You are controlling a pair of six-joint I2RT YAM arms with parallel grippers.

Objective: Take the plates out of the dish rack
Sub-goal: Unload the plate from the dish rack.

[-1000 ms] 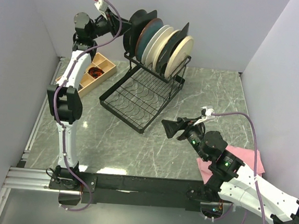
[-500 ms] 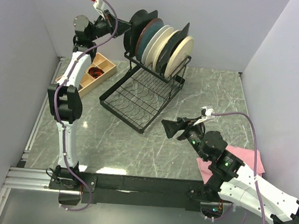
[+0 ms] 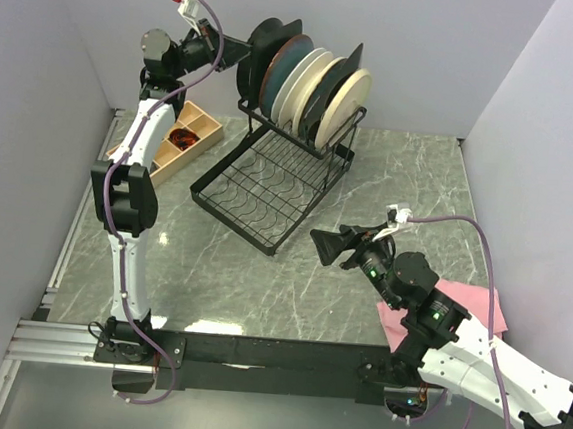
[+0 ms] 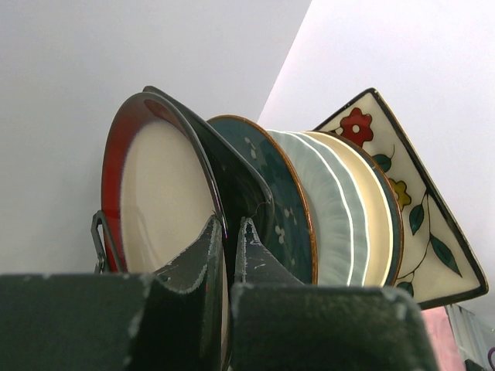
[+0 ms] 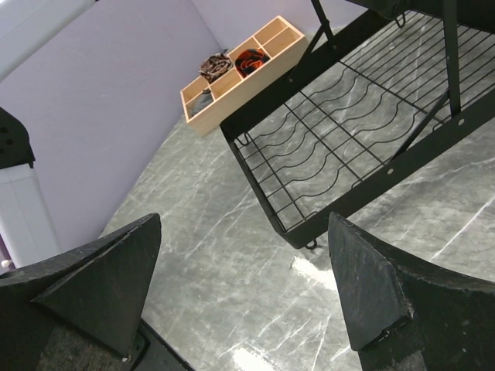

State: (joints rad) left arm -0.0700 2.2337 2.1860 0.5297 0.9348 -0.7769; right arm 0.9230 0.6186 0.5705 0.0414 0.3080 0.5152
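Observation:
The black wire dish rack [image 3: 269, 188] stands at the back middle of the table with several plates upright in its upper frame. My left gripper [image 3: 243, 46] is at the rack's left end, shut on the rim of a dark plate [image 4: 232, 166]. That plate has a tan face and stands in front of a black plate and a teal plate with white flowers [image 4: 282, 201]. Pale and cream round plates and a cream square flowered plate [image 4: 418, 209] stand behind them. My right gripper [image 3: 326, 246] is open and empty, high over the table near the rack's front corner [image 5: 348, 116].
A wooden compartment tray [image 3: 178, 137] lies left of the rack against the left wall, and it also shows in the right wrist view [image 5: 244, 69]. A pink folded cloth [image 3: 469, 306] lies under my right arm at the front right. Walls close in on three sides.
My left wrist has turned slightly at the rack's end. The plates and my right arm have barely moved.

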